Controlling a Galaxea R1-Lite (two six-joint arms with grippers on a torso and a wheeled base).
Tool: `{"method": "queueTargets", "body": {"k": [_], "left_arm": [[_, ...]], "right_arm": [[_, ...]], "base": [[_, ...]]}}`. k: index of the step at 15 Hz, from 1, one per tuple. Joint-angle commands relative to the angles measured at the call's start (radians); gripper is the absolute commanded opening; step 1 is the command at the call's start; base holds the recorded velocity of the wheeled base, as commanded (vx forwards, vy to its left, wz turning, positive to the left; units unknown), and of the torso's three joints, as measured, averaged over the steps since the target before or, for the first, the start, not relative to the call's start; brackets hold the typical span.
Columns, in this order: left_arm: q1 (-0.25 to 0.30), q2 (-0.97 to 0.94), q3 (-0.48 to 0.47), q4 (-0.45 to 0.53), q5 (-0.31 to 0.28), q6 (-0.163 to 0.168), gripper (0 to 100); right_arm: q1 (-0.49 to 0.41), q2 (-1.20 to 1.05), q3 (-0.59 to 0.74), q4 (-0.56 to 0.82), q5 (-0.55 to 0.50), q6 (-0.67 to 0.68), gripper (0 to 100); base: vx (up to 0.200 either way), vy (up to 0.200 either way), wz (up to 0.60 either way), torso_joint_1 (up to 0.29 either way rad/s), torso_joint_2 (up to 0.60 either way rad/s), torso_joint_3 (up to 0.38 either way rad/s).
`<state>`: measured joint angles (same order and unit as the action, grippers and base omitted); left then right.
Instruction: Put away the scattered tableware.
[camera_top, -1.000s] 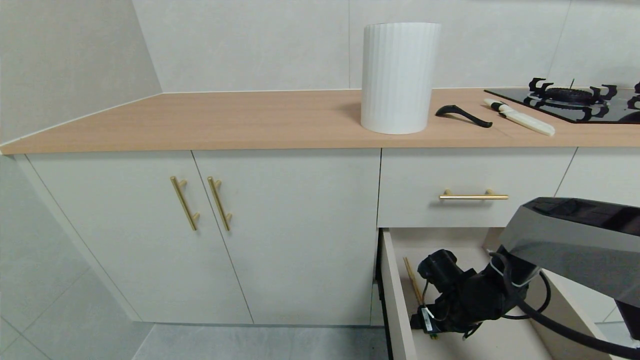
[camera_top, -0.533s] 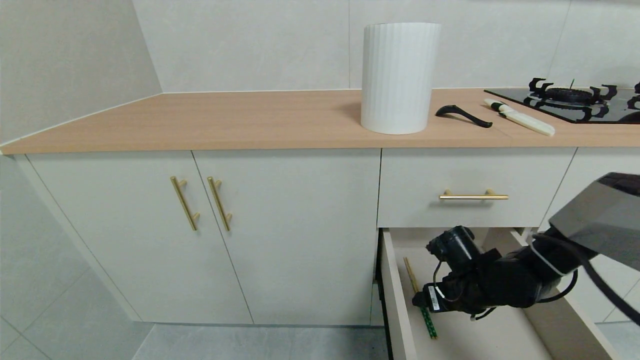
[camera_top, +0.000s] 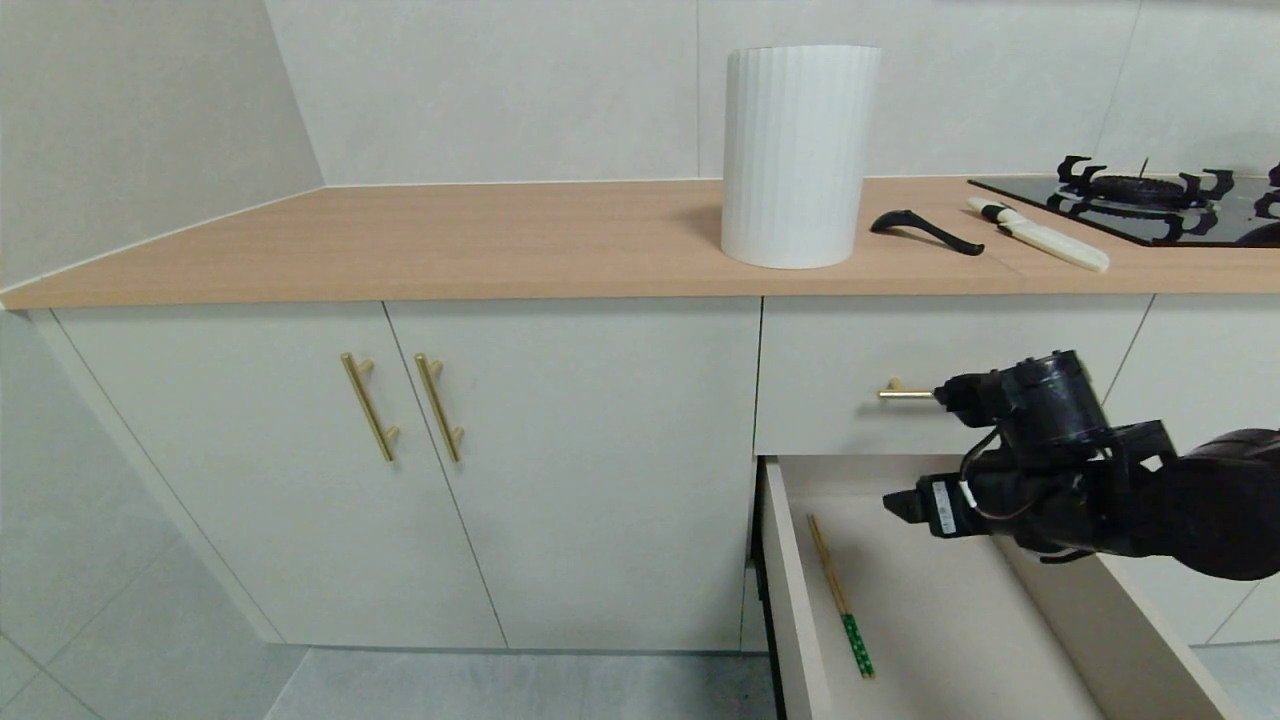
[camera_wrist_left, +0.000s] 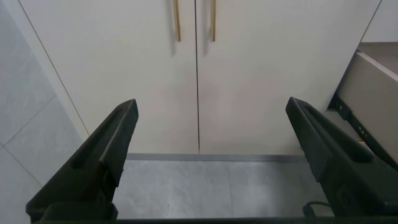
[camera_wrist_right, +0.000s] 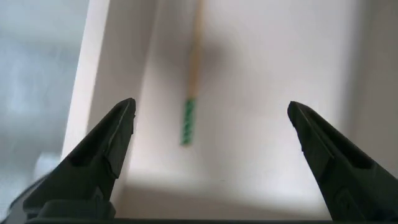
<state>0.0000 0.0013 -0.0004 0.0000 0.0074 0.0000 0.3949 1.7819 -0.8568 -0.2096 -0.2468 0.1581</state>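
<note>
Gripper on the right arm (camera_top: 905, 503): jaws wide apart, holding nothing, hanging over the open drawer (camera_top: 795, 600). Under it, a wooden chopstick (camera_top: 840, 610) with a green end lies flat on the drawer floor, close along the left wall. Could be a pair lying together, can't resolve it. Left gripper (camera_wrist_left: 208, 124): also spread wide, nothing in it, facing the cabinet doors (camera_wrist_left: 199, 81) low over the floor.

Not yet stowed, on the countertop (camera_top: 450, 240): white knife (camera_top: 1040, 235) and black curved utensil (camera_top: 925, 230), both right of the white ribbed canister (camera_top: 797, 155), hob (camera_top: 1140, 190) just beside the knife.

Risks, my read: the wrist housing sits just beside the upper drawer's brass handle (camera_top: 905, 394), so a straight rise would likely clip it or the counter lip. Back out first. The utensil is near the canister, so a wide approach could shove that. The knife lies near the front edge, and a bad pinch could slide it off.

Room: drawer floor right of the chopstick can take more items. The pulled-out drawer walls bound any sideways swing.
</note>
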Motion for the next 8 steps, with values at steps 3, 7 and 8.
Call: {"method": "queueTargets", "body": {"k": [3, 7, 8], "left_arm": [[0.0, 0.0, 0.0, 0.0, 0.0, 0.0, 100], [0.0, 0.0, -0.001, 0.0, 0.0, 0.0, 100], [0.0, 0.0, -0.001, 0.0, 0.0, 0.0, 100]], "right_arm": [[-0.062, -0.168, 0.004, -0.002, -0.006, -0.052, 100], [-0.093, -0.196, 0.004, -0.004, -0.006, -0.081, 100], [-0.093, -0.196, 0.001, -0.004, -0.006, -0.081, 100]], "base": [[0.0, 0.0, 0.0, 0.0, 0.0, 0.0], [0.0, 0.0, 0.0, 0.038, -0.18, -0.138], [0.0, 0.0, 0.0, 0.017, -0.14, -0.281]]}}
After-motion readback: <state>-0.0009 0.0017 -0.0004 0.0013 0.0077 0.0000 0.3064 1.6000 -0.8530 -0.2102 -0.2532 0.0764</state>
